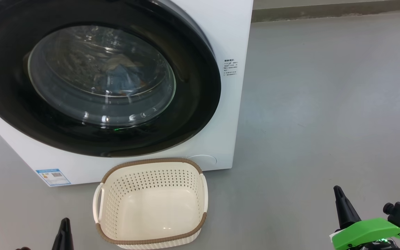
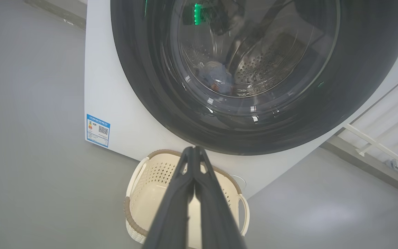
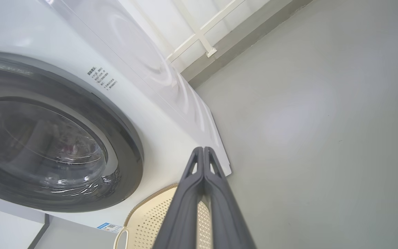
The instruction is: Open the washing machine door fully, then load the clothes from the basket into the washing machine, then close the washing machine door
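Observation:
The white washing machine (image 1: 227, 31) stands at the upper left with its round black-rimmed door (image 1: 193, 104) flat against the front. Blue clothes (image 1: 123, 74) with orange bits lie inside the drum, seen through the glass, and also in the left wrist view as clothes (image 2: 216, 77). The cream basket (image 1: 151, 173) sits on the floor right before the machine, with nothing in it. My left gripper (image 1: 64, 222) is shut at the lower left, beside the basket. My right gripper (image 1: 337, 190) is shut at the lower right, well clear of the basket. The wrist views show each gripper (image 2: 193, 149) (image 3: 203, 149) with fingers pressed together.
Grey floor (image 1: 325, 104) spreads wide to the right of the machine. A wall base (image 1: 325, 12) runs along the back. A blue label (image 1: 53, 176) marks the machine's lower left corner. A white rail frame (image 2: 385, 145) stands behind the machine.

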